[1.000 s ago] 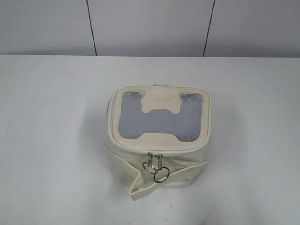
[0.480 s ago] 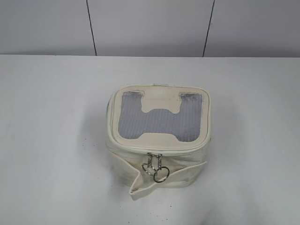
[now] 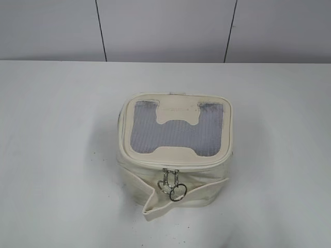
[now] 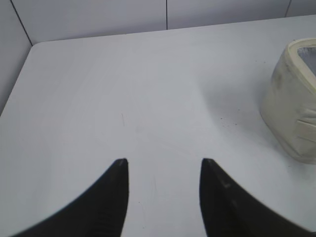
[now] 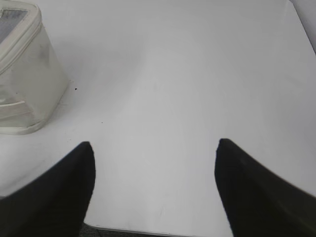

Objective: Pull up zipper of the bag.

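Observation:
The cream-white boxy bag stands in the middle of the white table, with its grey mesh lid and H-shaped patch facing up. The zipper runs round the lid edge. Its two silver sliders with ring pulls hang together at the front, above the loose strap. Neither gripper shows in the exterior view. My left gripper is open and empty over bare table, with the bag far to its right. My right gripper is open and empty, with the bag to its upper left.
The white table spreads on all sides of the bag. A grey panelled wall stands behind its far edge. The table's near edge shows in the right wrist view.

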Motion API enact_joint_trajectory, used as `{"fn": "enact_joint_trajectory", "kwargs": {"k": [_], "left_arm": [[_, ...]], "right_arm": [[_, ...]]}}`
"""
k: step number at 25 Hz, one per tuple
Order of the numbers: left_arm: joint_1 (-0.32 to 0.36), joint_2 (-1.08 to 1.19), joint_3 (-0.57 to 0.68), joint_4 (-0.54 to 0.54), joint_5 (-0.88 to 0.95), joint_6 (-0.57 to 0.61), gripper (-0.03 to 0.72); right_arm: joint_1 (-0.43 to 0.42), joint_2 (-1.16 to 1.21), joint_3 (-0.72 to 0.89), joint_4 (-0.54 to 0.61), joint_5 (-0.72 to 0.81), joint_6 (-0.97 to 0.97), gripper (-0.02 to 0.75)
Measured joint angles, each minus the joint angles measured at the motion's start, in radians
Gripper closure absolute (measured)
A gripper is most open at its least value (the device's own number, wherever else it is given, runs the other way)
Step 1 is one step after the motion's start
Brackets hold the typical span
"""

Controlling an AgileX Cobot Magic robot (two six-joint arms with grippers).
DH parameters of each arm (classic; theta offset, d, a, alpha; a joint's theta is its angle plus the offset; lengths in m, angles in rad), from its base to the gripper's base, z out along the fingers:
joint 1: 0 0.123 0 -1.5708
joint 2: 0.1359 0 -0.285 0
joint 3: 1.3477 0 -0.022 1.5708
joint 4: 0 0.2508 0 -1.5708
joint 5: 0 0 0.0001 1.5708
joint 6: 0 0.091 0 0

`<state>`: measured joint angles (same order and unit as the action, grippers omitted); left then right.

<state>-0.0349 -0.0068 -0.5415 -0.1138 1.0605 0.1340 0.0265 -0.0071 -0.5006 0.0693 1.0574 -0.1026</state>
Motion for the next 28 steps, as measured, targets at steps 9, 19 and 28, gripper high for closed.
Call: {"fn": "enact_joint_trajectory", "kwargs": {"k": [9,19,28], "left_arm": [[0.000,0.000,0.000,0.000,0.000,0.000,0.325],[0.000,0.000,0.000,0.000,0.000,0.000,0.325],[0.000,0.000,0.000,0.000,0.000,0.000,0.325]], "right_arm": [[0.000,0.000,0.000,0.000,0.000,0.000,0.152],[0.000,0.000,0.000,0.000,0.000,0.000,0.152],[0.000,0.000,0.000,0.000,0.000,0.000,0.152]]}}
